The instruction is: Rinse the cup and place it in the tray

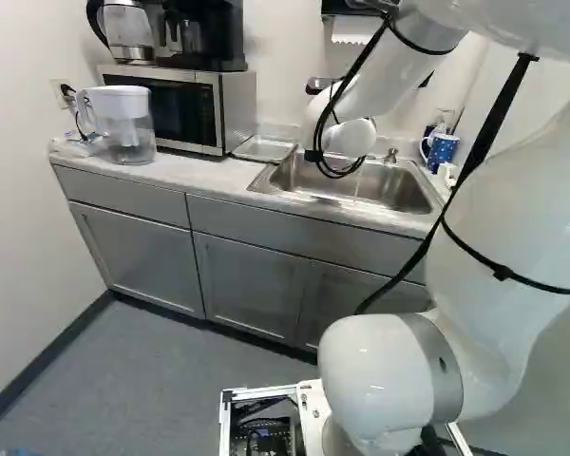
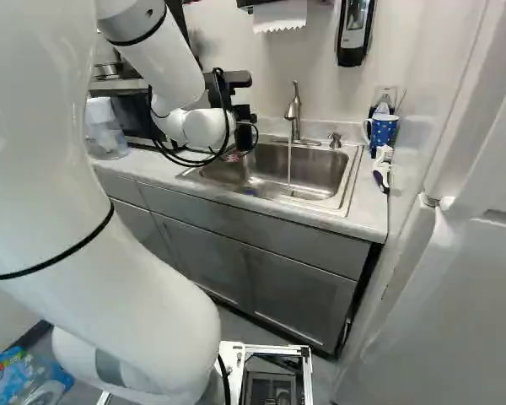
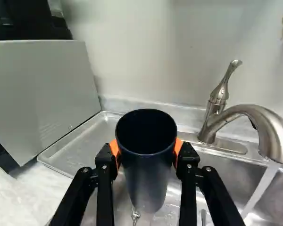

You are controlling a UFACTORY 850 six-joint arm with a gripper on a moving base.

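The dark cup [image 3: 144,176] is gripped from two sides by the hand [image 2: 244,122], which is opened only to the cup's width. It is held above the sink [image 2: 349,187], near the metal tray [image 3: 78,149].

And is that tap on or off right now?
On: a stream of water falls from the tap into the sink.
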